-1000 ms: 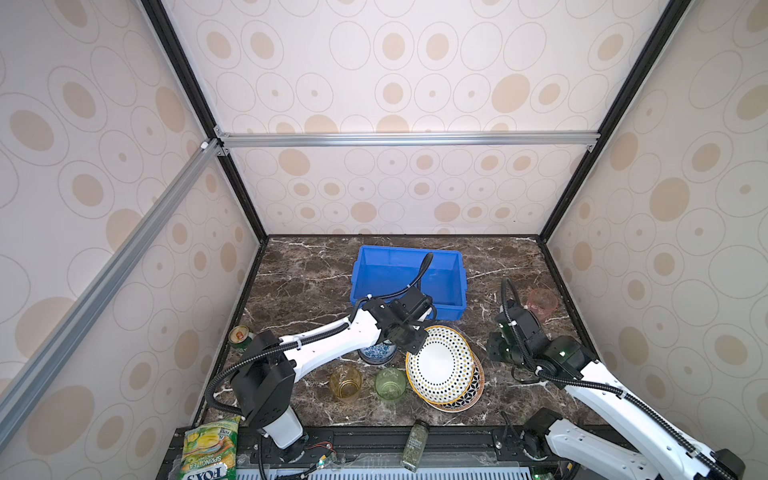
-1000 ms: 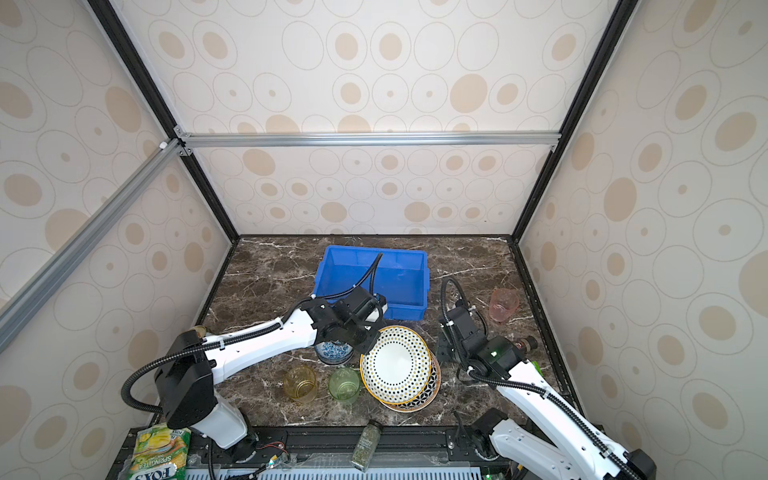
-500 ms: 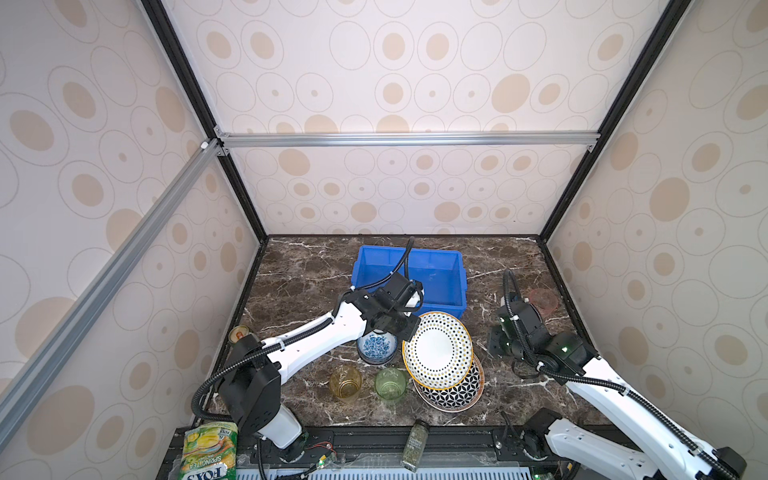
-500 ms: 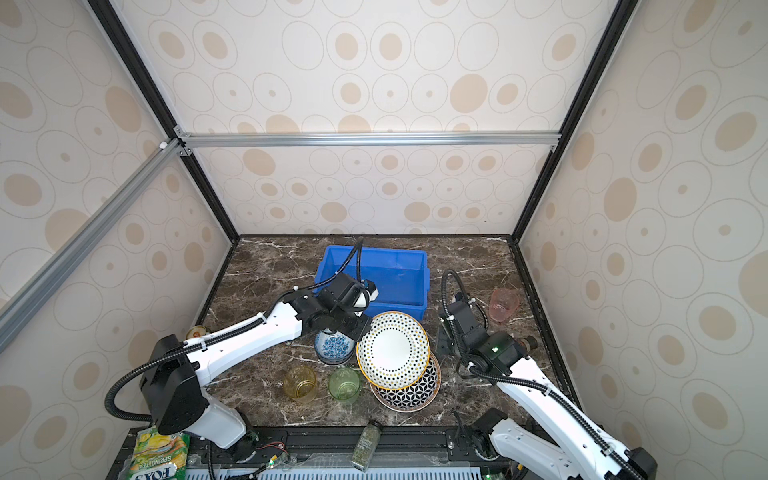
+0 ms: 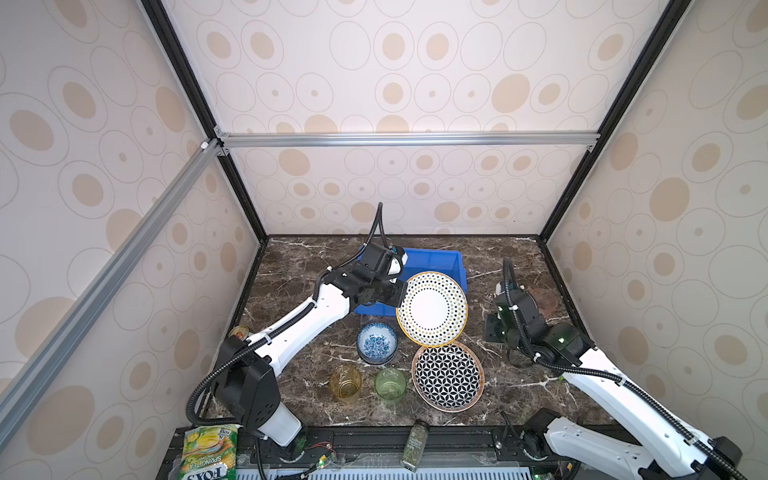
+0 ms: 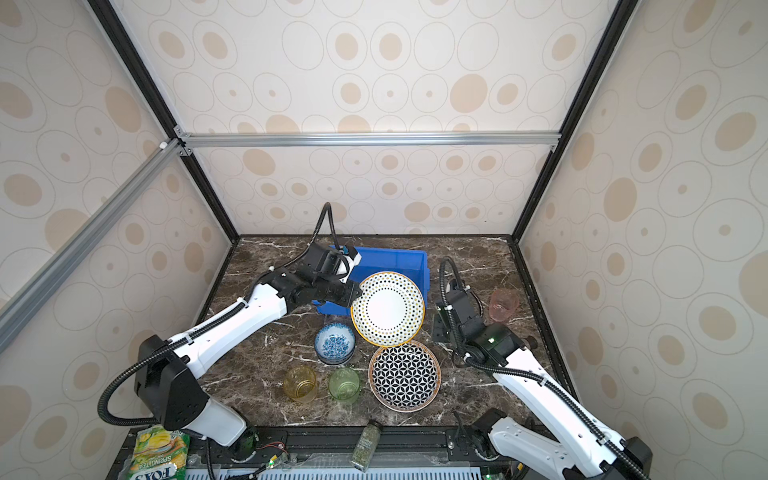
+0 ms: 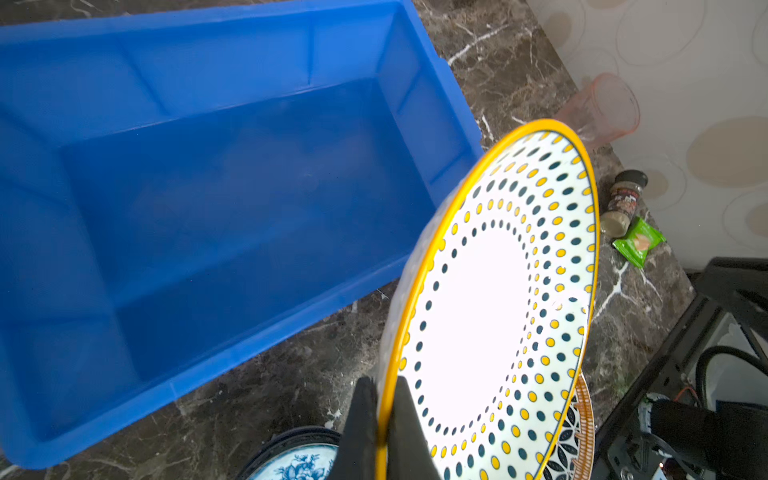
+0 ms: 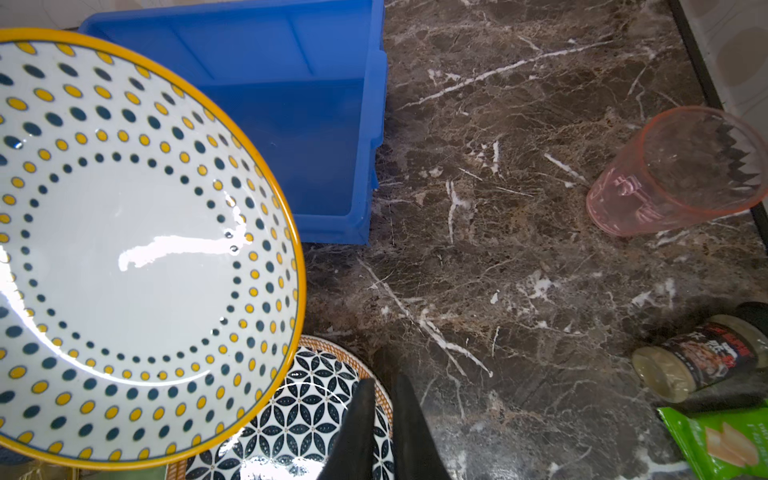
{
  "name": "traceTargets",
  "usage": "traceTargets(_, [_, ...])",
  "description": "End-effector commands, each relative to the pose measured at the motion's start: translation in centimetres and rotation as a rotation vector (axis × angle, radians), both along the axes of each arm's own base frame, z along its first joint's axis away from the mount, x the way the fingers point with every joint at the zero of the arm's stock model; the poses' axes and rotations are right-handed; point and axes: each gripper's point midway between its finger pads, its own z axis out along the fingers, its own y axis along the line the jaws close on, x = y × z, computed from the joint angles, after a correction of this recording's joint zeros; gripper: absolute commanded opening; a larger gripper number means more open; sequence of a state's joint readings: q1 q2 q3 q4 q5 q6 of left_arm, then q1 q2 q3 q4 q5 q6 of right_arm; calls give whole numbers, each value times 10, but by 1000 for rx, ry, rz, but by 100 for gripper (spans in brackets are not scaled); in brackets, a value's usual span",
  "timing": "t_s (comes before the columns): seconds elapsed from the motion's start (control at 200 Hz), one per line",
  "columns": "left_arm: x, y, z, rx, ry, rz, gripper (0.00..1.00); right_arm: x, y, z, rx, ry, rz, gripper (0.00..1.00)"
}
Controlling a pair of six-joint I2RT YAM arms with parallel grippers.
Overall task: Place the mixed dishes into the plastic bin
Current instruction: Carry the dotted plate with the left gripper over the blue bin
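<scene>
Rim of the dotted plate is pinched between the narrow fingers of the left gripper. The plate hangs tilted over the 5 o'clock corner of the plastic bin, a smooth blue tub with open room inside. On the veined marble table, the glossy geometric plate lies flat at 6 o'clock of the dotted plate and the blue bowl at 8 o'clock. The right gripper hovers at 3 o'clock, fingers almost together, holding nothing.

left gripper pinches dotted plate — tilted
</scene>
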State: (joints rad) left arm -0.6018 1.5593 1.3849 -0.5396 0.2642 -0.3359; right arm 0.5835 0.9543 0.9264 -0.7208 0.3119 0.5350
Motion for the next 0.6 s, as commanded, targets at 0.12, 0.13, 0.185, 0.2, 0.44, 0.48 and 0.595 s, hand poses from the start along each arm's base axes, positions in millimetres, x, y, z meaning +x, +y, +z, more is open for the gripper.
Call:
traceTargets(0.12, [47,0,87,-211,-206,24,0,15,5,26,-17,-88,20,15])
traceTargets(0.13, [49,1,88,-215,-208,26,0,16,5,26,-19,-89,20,15])
traceTargets(0.185, [56,4,92,-235,-217,34,0,17,5,27,-31,-92,23,16])
traceTargets(0.2, [59,5,93,-239,-220,37,0,18,5,28,-33,-93,23,16])
traceTargets(0.44, [92,20,99,-245,-245,64,0,25,8,27,-58,-86,35,16])
traceTargets(0.48, [99,23,96,-243,-242,71,0,27,9,28,-58,-87,35,16])
traceTargets(0.595, [116,30,86,-230,-232,89,0,33,9,30,-61,-94,34,18])
